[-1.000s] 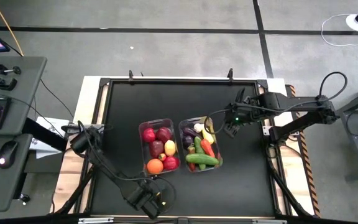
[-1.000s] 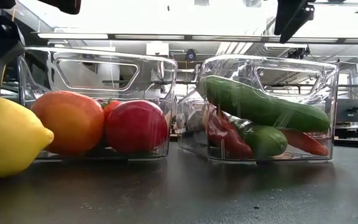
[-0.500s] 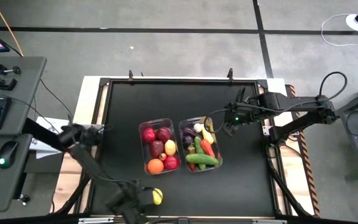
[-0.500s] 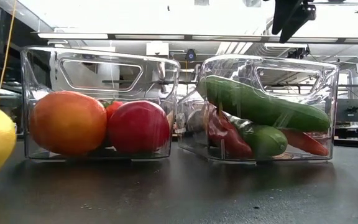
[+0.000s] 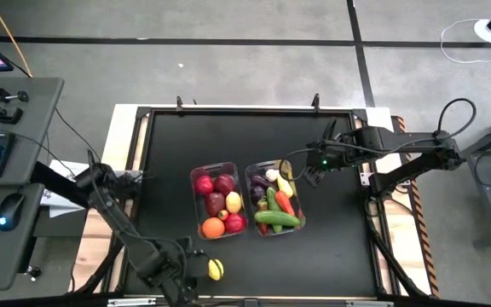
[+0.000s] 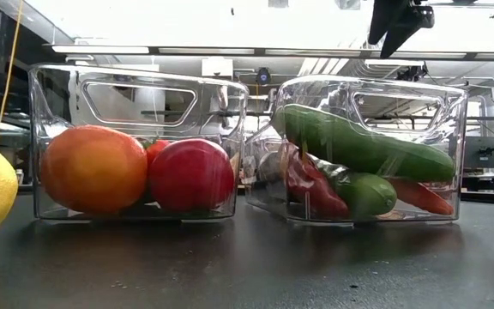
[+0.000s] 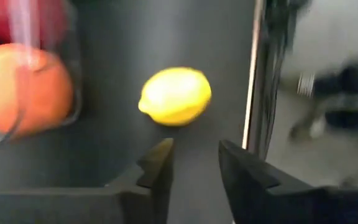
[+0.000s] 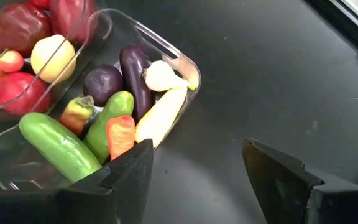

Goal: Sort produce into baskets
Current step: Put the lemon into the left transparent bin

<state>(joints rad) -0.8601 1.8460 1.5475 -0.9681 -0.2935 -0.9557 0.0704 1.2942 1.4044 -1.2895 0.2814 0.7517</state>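
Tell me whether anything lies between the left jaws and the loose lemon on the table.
Nothing visible does. The lemon lies alone on bare black table just ahead of the open left gripper. The fruit bin with the orange sits off to one side, not in the path.

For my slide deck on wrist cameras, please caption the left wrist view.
Open left gripper facing a lone yellow lemon on the black table, beside the fruit basket.
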